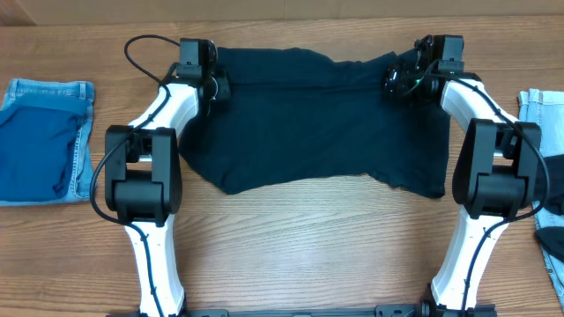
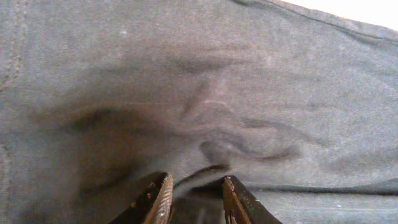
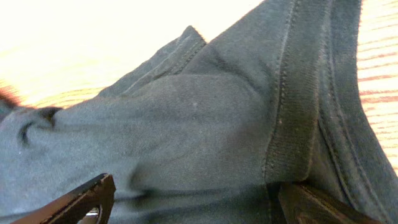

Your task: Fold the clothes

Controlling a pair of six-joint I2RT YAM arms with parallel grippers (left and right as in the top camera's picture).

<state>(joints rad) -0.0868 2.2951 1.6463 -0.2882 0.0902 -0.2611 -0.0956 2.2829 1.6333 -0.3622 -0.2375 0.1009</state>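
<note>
I am reading the garment (image 1: pixel 317 132) as lying spread across the upper middle of the table (image 1: pixel 308 255), perhaps folded once (lower edge ragged), so more folds are remaining. The right gripper (image 3: pixel 196 199) is gaping wide over the hem. The left gripper (image 2: pixel 194 190) is standing narrowly parted at a pucker, and I cannot tell whether it is gripping. Denim (image 1: pixel 44 141) is sitting far left, well clear.

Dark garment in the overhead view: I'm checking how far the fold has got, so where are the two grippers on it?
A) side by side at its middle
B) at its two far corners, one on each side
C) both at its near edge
B: the left gripper and the right gripper are at opposite far corners of the dark garment.
</note>
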